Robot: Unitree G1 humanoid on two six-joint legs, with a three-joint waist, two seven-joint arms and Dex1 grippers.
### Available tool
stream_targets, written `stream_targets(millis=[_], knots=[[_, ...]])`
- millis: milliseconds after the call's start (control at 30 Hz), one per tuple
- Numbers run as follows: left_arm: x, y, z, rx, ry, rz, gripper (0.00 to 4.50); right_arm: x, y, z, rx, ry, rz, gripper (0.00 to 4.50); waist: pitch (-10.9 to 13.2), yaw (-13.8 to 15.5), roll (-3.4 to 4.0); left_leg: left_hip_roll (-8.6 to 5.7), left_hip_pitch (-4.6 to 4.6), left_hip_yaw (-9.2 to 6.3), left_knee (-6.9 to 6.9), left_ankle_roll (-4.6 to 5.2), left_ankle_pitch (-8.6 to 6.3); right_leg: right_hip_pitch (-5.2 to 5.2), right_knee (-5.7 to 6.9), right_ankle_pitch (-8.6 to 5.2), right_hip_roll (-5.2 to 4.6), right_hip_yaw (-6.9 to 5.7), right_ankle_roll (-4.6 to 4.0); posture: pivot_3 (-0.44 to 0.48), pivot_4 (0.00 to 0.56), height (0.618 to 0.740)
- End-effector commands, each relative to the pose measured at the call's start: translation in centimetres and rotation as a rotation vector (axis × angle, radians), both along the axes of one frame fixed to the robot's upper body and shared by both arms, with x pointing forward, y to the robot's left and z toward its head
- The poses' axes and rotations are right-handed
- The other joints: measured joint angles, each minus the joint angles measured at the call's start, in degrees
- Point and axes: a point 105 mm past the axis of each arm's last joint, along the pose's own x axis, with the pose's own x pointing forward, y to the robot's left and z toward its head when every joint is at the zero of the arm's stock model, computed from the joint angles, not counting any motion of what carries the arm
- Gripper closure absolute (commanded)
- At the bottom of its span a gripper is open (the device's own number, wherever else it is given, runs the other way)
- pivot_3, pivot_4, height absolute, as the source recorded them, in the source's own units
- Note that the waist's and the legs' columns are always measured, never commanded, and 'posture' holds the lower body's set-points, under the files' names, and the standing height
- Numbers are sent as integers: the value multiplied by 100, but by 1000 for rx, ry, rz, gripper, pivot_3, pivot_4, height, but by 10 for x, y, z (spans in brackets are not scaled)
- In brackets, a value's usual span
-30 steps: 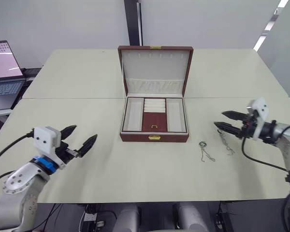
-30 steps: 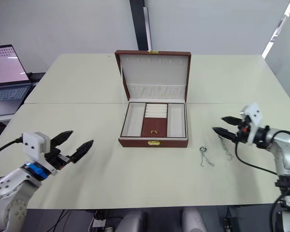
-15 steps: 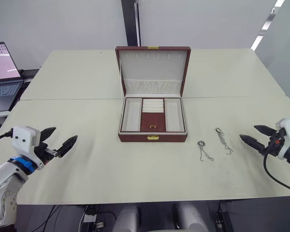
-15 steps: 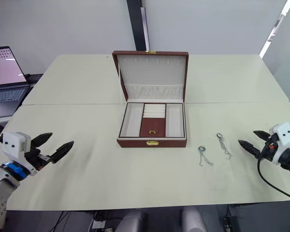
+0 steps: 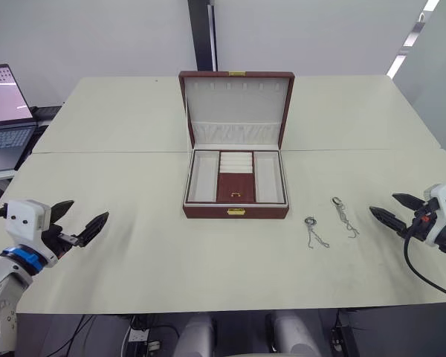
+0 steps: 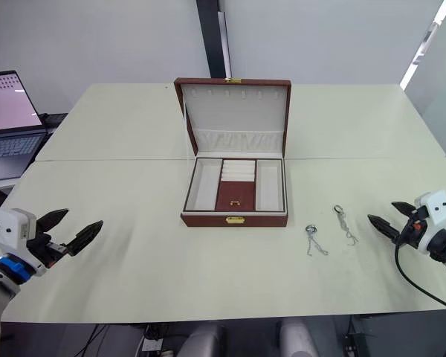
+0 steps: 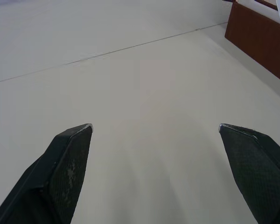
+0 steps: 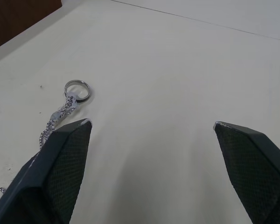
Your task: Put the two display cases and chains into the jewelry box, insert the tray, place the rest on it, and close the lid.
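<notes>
Jewelry box [image 5: 236, 212] open at table centre, both grippers spread and empty near the table's side edges.

The lid [image 5: 237, 108] stands upright at the box's 12 o'clock; the tray [image 5: 236, 177] sits inside it. Two chains [image 5: 317, 235] lie on bare table [image 5: 171, 253] at the box's 4 o'clock, the farther one [image 5: 344, 216] near the right gripper [image 5: 393, 207]. The left gripper [image 5: 78, 220] hangs at 8 o'clock, well apart from the box, with wide open tabletop between them. A laptop [image 5: 4, 111] sits beyond the table's left edge.
</notes>
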Motion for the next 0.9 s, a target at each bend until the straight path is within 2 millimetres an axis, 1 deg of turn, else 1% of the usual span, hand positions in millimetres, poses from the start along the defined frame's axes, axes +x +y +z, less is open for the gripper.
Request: stream_targets(millis=[33, 100, 200, 300, 400, 433, 500, 533, 567, 667, 733, 800, 900], knots=[[-1, 2, 11, 33, -33, -2, 0, 1, -1, 12, 3, -53, -2, 63, 0, 2, 0, 0, 0, 0, 0, 0, 0, 0, 0, 0, 0, 0, 0, 0, 150, 740], [1, -6, 11, 38, -29, -44, 0, 0, 2, 15, 21, -67, -2, 63, 0, 2, 0, 0, 0, 0, 0, 0, 0, 0, 0, 0, 0, 0, 0, 0, 150, 740], [6, -27, 13, 37, -29, -132, 0, -3, 13, 20, 53, -82, 23, 63, 0, 7, 0, 1, 0, -2, 0, 0, 0, 0, 0, 0, 0, -1, 0, 0, 150, 740], [13, -55, 16, 15, -41, -244, 0, -5, 30, 20, 77, -84, 56, 63, 0, 10, -1, -1, -2, -2, 1, 0, 0, 1, 1, 0, -2, 0, 0, 0, 150, 740], [15, -84, 16, 5, -39, -355, 0, -5, 41, 17, 74, -84, 66, 63, 0, 11, 0, -1, -1, -3, 1, 0, 0, 2, 1, 0, -1, -1, 0, 0, 150, 740], [14, -94, 16, 1, -34, -395, 0, -6, 46, 17, 75, -86, 72, 63, 0, 12, 0, -1, -1, -3, 1, 0, 0, 1, 1, 0, -1, -1, 0, 0, 150, 740], [9, -120, 15, -5, -23, -505, 0, -6, 55, 19, 81, -103, 70, 63, -1, 5, 0, 0, -1, -3, 0, 0, 0, 1, 1, 0, -1, 0, 0, 0, 150, 740], [6, -130, 14, -2, -19, -549, 0, -6, 59, 19, 83, -110, 67, 63, -1, 5, 0, 1, -1, -2, 0, 0, 0, 0, 1, 0, 0, 0, 0, 0, 150, 740], [3, -144, 13, -2, -13, -611, 0, -6, 64, 18, 82, -111, 62, 63, -1, 8, 0, 1, -1, -4, 0, 0, 0, 0, 2, 0, 0, 0, 0, 0, 150, 740], [-6, -173, 11, 6, -5, -748, 0, -7, 75, 11, 80, -108, 34, 63, -1, 8, 0, 0, 0, -2, 1, -1, 0, 1, 4, 0, 0, 2, 0, 0, 150, 740], [-11, -186, 10, 5, -7, -819, 0, -7, 80, 5, 79, -101, 18, 63, -2, 11, 2, -1, -1, -2, 2, -1, 0, 1, 4, 0, 1, 2, 0, 0, 150, 740], [-16, -195, 9, 9, -8, -870, 0, -7, 84, 0, 60, -88, 8, 63, -2, 11, 2, -1, -1, -3, 1, -1, 0, 1, 3, 0, 1, 0, 0, 0, 150, 740], [-22, -206, 5, 23, -17, -940, 0, -5, 83, -12, 9, -61, -41, 63, -2, 7, 2, -1, 0, -1, 1, 0, 0, 0, 4, 0, 1, 1, 0, 0, 150, 740]])
